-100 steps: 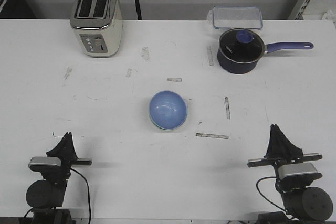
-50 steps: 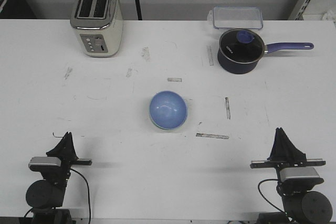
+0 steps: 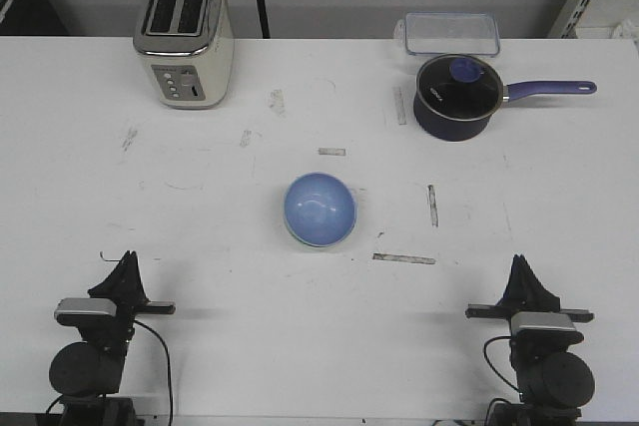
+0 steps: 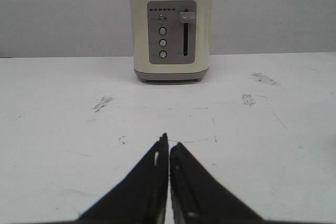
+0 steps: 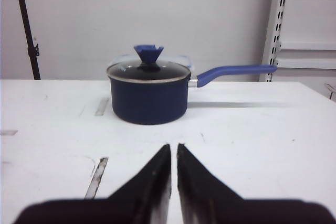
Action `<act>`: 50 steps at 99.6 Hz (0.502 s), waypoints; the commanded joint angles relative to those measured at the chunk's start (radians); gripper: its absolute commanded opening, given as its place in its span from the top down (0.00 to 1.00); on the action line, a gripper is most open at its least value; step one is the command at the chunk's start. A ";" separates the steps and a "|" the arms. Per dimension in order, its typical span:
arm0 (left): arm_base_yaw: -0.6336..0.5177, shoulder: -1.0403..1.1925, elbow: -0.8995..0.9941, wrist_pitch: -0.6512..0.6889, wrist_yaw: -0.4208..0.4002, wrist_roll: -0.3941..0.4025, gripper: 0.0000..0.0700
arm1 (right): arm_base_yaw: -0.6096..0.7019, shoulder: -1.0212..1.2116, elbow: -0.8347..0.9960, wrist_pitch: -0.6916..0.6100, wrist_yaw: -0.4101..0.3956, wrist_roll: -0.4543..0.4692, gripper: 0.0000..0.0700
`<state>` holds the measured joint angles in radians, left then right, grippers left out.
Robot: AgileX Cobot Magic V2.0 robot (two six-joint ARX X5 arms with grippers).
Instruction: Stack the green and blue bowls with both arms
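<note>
The light blue bowl (image 3: 319,209) sits upright at the middle of the white table (image 3: 220,246). A thin pale green edge shows along its lower left rim, so the green bowl appears to sit under it, mostly hidden. My left gripper (image 3: 127,264) rests at the near left edge, shut and empty; in the left wrist view (image 4: 169,143) its jaws touch. My right gripper (image 3: 519,268) is moving in the air at the near right edge, shut and empty; in the right wrist view (image 5: 174,147) only a sliver of gap shows. Both are far from the bowl, which neither wrist view shows.
A cream toaster (image 3: 185,37) stands at the back left, also in the left wrist view (image 4: 170,30). A navy saucepan with a glass lid (image 3: 457,95) stands at the back right, also in the right wrist view (image 5: 148,95). A clear plastic container (image 3: 451,33) lies behind it.
The right arm shifted at the near right edge, first outward to the right, then back left and lower. The bowl and the left arm have not moved.
</note>
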<state>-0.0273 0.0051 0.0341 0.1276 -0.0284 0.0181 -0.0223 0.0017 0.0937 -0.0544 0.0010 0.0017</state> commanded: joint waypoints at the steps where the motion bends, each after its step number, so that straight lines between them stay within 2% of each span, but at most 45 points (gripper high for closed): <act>1: 0.001 -0.002 -0.022 0.016 -0.002 0.015 1.00 | -0.002 0.000 -0.032 0.058 -0.001 0.026 0.98; 8: 0.001 -0.002 -0.022 0.016 -0.002 0.015 1.00 | -0.002 0.000 -0.077 0.105 -0.001 0.065 0.98; 12: 0.001 -0.002 -0.022 0.016 -0.002 0.015 1.00 | -0.002 0.000 -0.081 0.080 -0.001 0.084 0.98; 50: 0.001 -0.002 -0.022 0.015 -0.002 0.015 1.00 | 0.003 0.000 -0.081 0.058 -0.001 0.079 0.98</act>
<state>-0.0273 0.0051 0.0341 0.1276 -0.0284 0.0181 -0.0204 0.0013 0.0143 -0.0101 0.0006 0.0677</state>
